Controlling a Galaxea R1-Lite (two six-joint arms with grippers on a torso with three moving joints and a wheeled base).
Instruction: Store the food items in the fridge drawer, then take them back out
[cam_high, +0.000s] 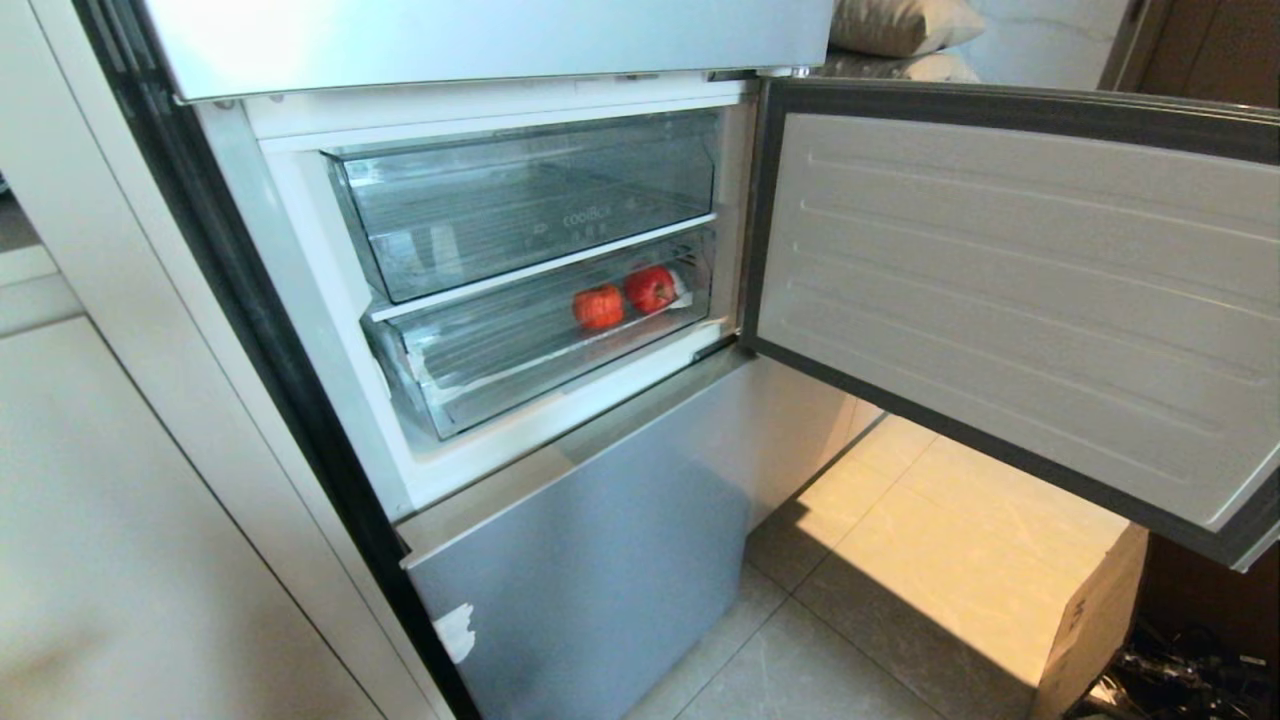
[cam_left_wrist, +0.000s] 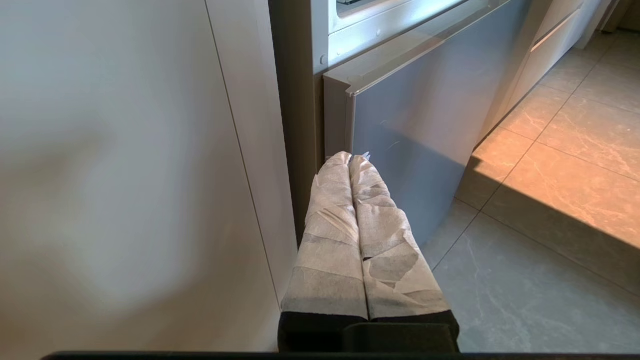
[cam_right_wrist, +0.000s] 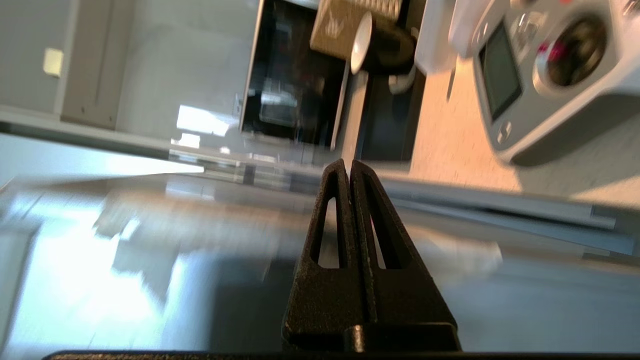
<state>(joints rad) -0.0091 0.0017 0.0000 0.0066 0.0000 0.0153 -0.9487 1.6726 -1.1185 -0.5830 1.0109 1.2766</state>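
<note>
Two red food items (cam_high: 625, 297) are seen inside the fridge drawer (cam_high: 520, 360), pushed in under the upper bin (cam_high: 520, 200). Both pincers, left (cam_left_wrist: 350, 159) and right (cam_right_wrist: 346, 165), are closed and empty. If the drawer is hooked off-centre, jamming is risked

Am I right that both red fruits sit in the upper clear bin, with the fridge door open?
Not quite. The head view shows both red fruits in the lower drawer, near its right end; the upper bin holds none. The fridge door is indeed open.
</note>
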